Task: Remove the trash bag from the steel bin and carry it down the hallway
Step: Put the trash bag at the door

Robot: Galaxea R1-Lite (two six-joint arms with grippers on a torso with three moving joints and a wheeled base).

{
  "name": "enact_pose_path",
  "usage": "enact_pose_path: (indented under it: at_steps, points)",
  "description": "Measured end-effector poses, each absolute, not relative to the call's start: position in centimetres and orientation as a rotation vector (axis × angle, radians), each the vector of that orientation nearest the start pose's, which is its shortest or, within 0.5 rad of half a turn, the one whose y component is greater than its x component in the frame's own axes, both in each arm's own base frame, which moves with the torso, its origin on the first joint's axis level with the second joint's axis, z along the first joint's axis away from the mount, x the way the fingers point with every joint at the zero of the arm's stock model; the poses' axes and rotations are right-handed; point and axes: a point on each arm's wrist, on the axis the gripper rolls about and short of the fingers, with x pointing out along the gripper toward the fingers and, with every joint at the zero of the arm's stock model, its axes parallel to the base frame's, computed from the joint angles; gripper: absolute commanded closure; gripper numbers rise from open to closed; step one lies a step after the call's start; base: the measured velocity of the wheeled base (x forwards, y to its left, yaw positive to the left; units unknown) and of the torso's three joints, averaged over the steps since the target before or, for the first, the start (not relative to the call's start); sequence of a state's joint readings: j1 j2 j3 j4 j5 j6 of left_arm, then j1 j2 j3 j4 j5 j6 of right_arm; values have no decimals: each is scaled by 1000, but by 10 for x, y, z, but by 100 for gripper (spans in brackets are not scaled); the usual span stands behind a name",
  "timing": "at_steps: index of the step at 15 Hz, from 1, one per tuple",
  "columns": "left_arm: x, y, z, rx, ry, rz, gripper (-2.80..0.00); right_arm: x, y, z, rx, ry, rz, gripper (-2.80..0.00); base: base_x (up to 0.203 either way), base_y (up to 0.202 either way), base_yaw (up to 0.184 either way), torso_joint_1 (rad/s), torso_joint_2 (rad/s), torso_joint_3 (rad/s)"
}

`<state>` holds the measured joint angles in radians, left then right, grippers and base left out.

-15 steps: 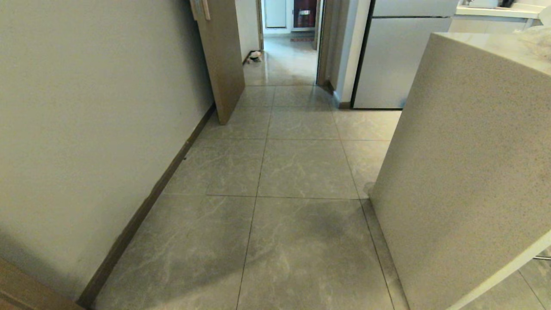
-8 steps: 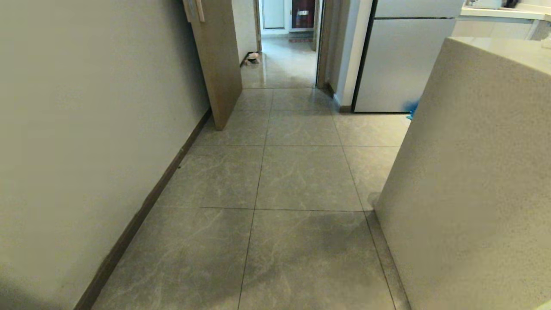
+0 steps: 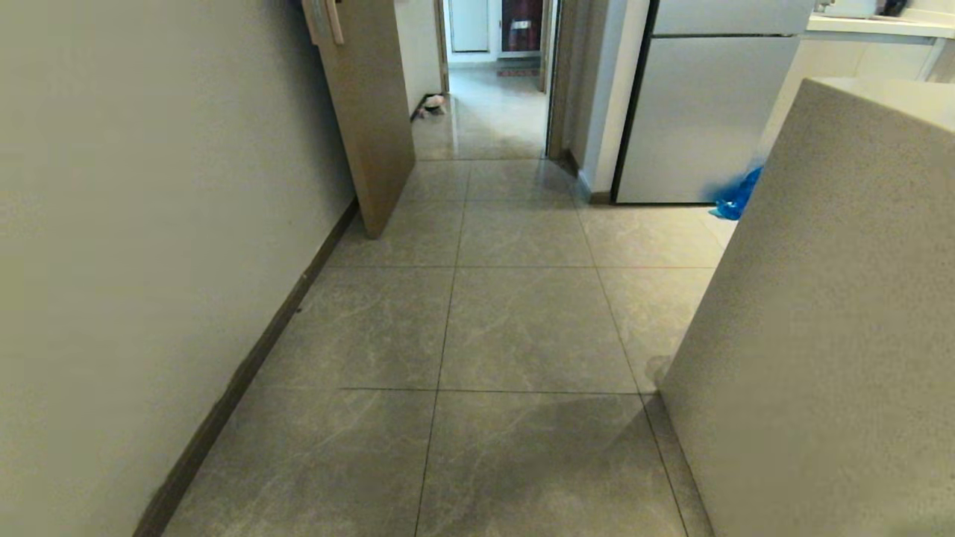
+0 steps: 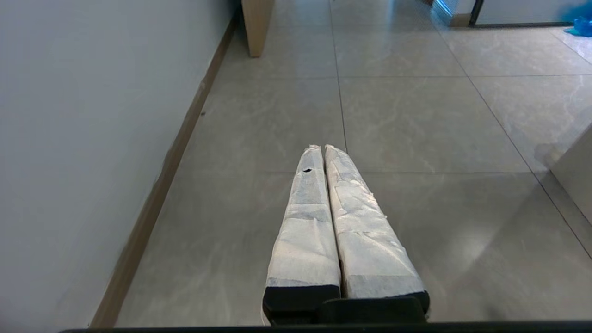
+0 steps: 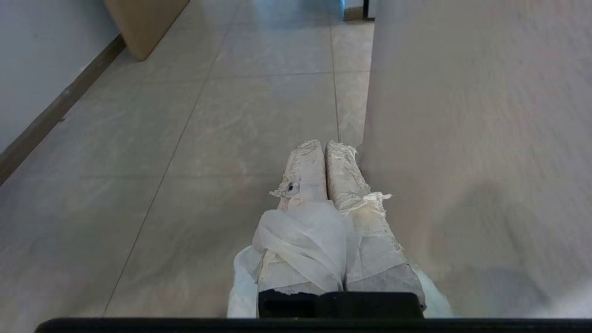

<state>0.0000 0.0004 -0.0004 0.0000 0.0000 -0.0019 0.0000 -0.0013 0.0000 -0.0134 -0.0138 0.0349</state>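
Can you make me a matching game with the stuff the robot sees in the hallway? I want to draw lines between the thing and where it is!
Things:
1. trash bag
2. blue bag
3. brown door
4. left gripper

Places or states:
A. on the floor beside the white fridge
B. standing open by the left wall
C. shut, holding nothing
D. caught between the fingers of the right gripper

Pairs: 1-D, 2-A, 3-B, 4-C
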Motion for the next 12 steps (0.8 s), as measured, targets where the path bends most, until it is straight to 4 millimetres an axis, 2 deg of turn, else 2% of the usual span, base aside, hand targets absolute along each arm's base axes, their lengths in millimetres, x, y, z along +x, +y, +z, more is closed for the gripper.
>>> enact_pose_path:
  at_steps: [12]
  points:
    - [-23, 0, 76, -4, 0, 0, 0, -23, 0, 77, 35, -15, -14, 0, 182, 0, -2, 3, 6, 1]
